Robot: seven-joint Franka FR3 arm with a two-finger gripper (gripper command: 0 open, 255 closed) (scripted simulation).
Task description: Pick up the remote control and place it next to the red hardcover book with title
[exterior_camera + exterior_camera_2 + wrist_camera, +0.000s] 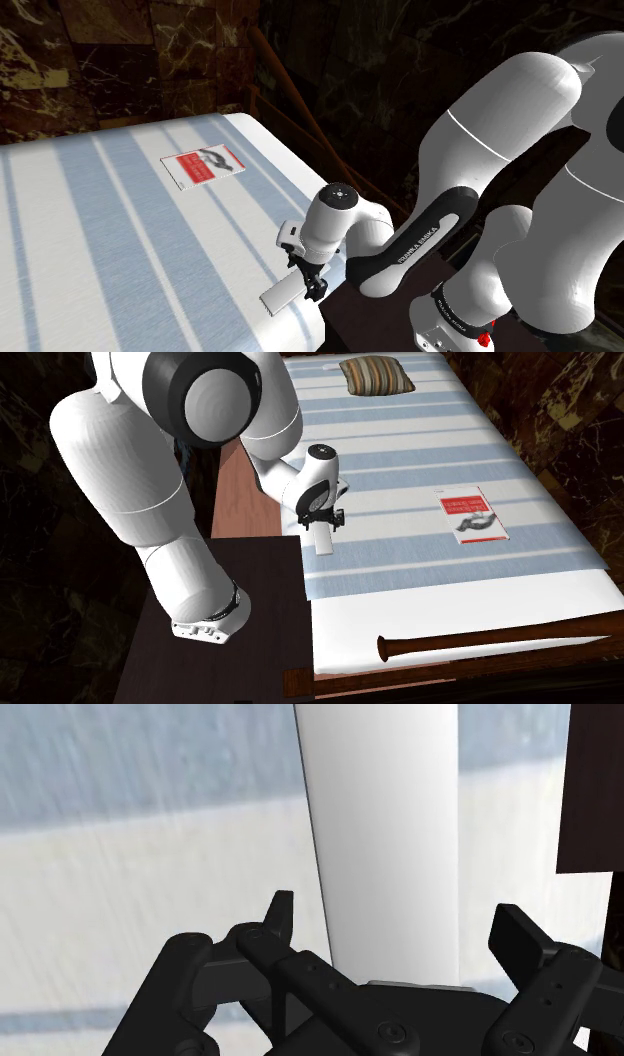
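Wrist view: remote control point(385, 834) ends unseen

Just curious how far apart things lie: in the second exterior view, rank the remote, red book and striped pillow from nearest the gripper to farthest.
1. Remote: between the gripper's fingers, at the bed's edge.
2. Red book: across the bed, toward that view's right.
3. Striped pillow: far up the bed, at that view's top.

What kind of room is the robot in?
Most likely a bedroom. There is a bed with a blue-and-white striped cover, a brown striped cushion lies at its far end, and a reddish wooden rail runs along its side.
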